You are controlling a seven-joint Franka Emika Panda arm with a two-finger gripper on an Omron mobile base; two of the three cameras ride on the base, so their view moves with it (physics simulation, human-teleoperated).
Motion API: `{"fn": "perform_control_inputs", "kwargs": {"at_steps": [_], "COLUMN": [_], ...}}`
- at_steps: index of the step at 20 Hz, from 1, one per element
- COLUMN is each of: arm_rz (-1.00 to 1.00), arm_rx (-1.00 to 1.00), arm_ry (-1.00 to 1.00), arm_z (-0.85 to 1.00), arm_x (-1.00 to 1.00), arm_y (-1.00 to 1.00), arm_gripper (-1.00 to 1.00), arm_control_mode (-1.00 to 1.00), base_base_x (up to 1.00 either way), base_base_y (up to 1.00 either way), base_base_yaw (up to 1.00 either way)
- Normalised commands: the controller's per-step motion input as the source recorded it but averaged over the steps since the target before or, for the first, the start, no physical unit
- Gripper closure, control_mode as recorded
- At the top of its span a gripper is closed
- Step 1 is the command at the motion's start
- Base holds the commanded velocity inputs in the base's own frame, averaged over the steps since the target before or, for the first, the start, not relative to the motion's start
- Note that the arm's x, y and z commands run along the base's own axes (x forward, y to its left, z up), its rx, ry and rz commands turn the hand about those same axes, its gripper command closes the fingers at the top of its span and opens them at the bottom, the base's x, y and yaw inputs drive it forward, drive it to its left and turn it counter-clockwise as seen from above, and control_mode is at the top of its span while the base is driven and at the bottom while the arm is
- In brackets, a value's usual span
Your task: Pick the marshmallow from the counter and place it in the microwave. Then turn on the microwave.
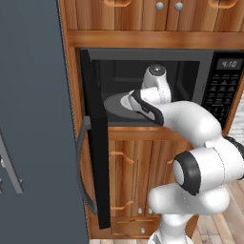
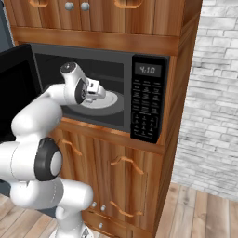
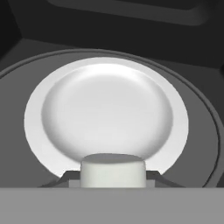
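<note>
From the left: the microwave's door stands swung wide, its grey handle facing out, which leaves the cavity free for my arm to reach in. The microwave itself sits built into the wooden cabinetry, and I have the forearm threaded through the opening so the hand hangs over the turntable.

On that turntable lies a white plate, and I judge it to be the landing spot, since it sits centred under the hand. In the hand view the marshmallow shows as a pale, stubby lump at the bottom edge, pinched between the two dark fingertips of the gripper; the jaws are closed partway on it, so it is held above the near rim of the plate, not yet resting there. I cannot tell how high it hangs.

Farther right, the keypad and its lit display wait untouched, well apart from the hand. As I read it, the placing step is nearly done: next comes the release onto the plate. A soft lump may cling to a fingertip, so I would open gently, then withdraw before shutting the door and starting the oven.
</note>
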Motion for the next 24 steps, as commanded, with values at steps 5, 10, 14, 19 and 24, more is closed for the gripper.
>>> {"fn": "perform_control_inputs", "kwargs": {"at_steps": [5,10,14,19,24], "arm_rz": [-0.01,-0.01,-0.01,-0.01,-0.01], "arm_rx": [0.00,0.00,0.00,0.00,0.00], "arm_ry": [0.00,0.00,0.00,0.00,0.00], "arm_z": [-0.06,-0.10,-0.08,-0.05,-0.08], "arm_x": [0.19,0.18,0.17,0.17,0.17], "arm_y": [0.00,0.00,0.00,0.00,0.00], "arm_gripper": [1.00,1.00,1.00,1.00,1.00], "arm_control_mode": [-1.00,-1.00,-1.00,-1.00,-1.00], "base_base_x": [0.00,0.00,0.00,0.00,0.00], "base_base_y": [0.00,0.00,0.00,0.00,0.00], "base_base_yaw": [0.00,0.00,0.00,0.00,0.00]}}
